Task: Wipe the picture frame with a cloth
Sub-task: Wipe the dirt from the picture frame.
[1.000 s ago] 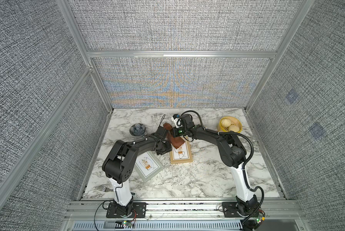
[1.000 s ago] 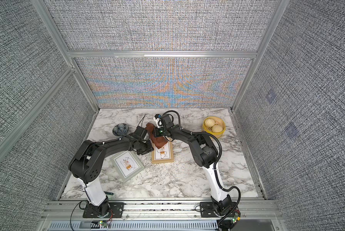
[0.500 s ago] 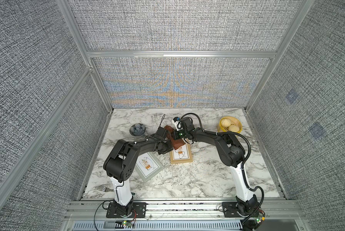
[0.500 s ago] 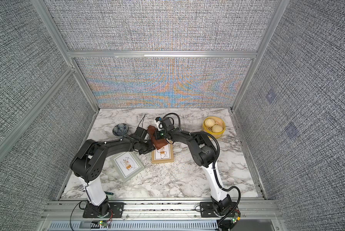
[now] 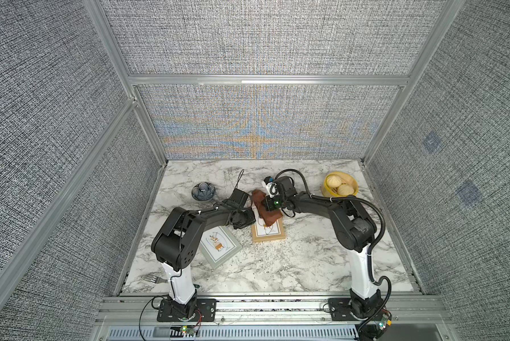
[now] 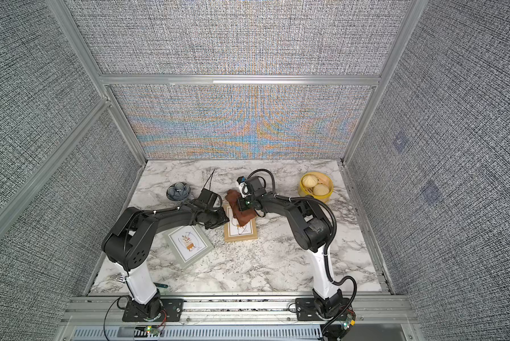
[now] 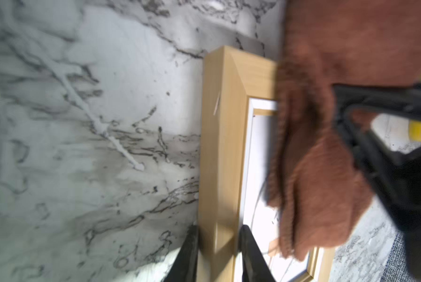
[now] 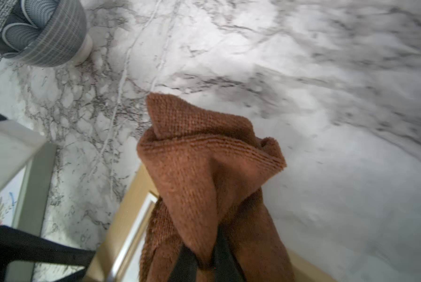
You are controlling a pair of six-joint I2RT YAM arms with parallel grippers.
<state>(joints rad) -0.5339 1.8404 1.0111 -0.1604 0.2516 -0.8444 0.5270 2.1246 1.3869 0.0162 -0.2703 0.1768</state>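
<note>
Bright, even light; both wrist views blurred.

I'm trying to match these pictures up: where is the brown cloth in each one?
Top view: cloth mid-table, over the wooden frame's far end.
Top view: same spot.
Left wrist: hanging across the frame.
Right wrist: bunched in the right hand.
Shared landmark: the wooden frame.

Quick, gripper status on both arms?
Left gripper: closed on the wooden frame, pinching its side rail.
Right gripper: shut on the cloth, which hangs bunched over that frame.
</note>
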